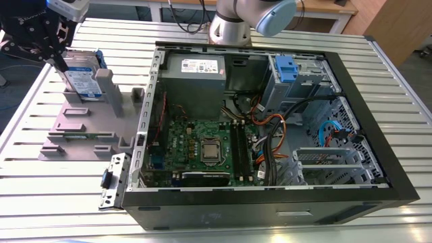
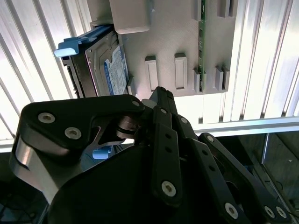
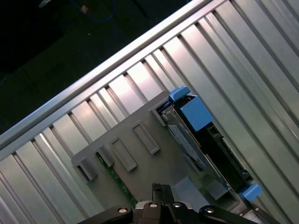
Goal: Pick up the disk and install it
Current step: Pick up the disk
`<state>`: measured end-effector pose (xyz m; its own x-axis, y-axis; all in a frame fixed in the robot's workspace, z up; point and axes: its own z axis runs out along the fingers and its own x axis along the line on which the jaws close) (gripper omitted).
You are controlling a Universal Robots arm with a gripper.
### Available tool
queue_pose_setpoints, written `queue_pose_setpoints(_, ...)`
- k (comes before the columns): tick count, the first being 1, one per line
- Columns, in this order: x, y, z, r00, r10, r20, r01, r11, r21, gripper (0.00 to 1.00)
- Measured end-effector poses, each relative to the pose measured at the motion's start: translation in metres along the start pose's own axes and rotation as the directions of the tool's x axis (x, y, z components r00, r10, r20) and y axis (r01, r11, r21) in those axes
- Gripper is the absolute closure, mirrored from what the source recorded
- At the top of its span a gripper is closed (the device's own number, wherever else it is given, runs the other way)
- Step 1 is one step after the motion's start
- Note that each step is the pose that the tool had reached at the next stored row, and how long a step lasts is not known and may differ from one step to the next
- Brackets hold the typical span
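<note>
**A:** What is the biggest thing there?

**B:** The table (image 1: 405, 91), all ribbed metal slats. On it lies an open case (image 1: 270, 207) with its board (image 1: 202, 147) facing up. In the exterior view a grey box (image 1: 192, 81) sits at the case's twelve o'clock end.

**A:** And the arm?

**B:** The arm (image 1: 233, 25) rises just past that same twelve o'clock edge (its pale column stands on the table there).

**A:** Next down?

**B:** A grey stand (image 1: 74, 124) lies flat on the table at nine o'clock from the case. It is near the case but not touching it.

**A:** Where is the disk?

**B:** The disk (image 1: 84, 81) stands on edge at the stand's twelve o'clock end, so it is in the stand and not in the case. A blue bracket (image 1: 100, 58) frames it, and its white-and-blue label shows. A tall post (image 1: 104, 81) stands just beside it, on the case's side.

**A:** The gripper?

**B:** The gripper (image 1: 59, 59) hangs at the disk's eleven o'clock, right at its upper corner. It is shut, but I cannot tell whether it touches the disk.

**A:** Anything smaller?

**B:** A green strip (image 1: 84, 135) lies in a slot toward the stand's six o'clock end, apart from the disk.
</note>
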<state>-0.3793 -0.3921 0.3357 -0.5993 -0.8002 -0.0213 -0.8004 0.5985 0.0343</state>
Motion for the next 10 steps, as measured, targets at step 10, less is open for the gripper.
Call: queue_pose_setpoints(10, 0.0000, 0.0000, 0.0000, 1.0000, -0.007, -0.0003, 0.007, 1.0000, -0.0002, 0.89)
